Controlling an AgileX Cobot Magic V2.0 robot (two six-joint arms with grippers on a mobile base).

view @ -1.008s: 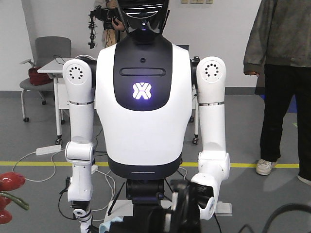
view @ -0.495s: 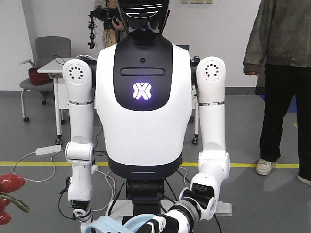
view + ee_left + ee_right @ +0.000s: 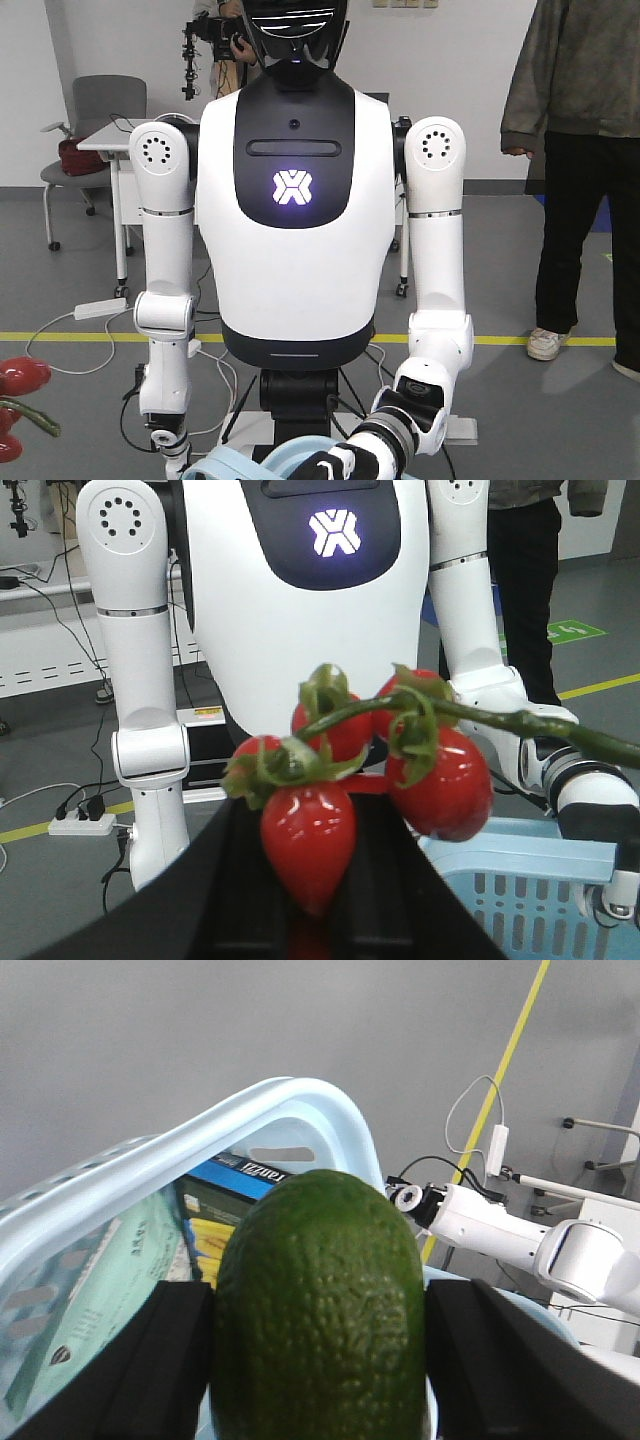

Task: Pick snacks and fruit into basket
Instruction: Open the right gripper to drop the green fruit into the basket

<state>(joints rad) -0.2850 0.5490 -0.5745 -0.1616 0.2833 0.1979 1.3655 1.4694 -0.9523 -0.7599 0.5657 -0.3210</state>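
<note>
One yellow line [image 3: 80,337], grey floor [image 3: 90,290]

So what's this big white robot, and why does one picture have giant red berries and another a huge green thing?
The white robot faces the front camera. The other two pictures come from cameras on wrists, so held things look huge. The left gripper is shut on a bunch of shiny red fruit with a green stem. The right gripper squeezes a bumpy green fruit above a light blue basket. Inside the basket lie a cookie box and a mint-green pouch.
</note>
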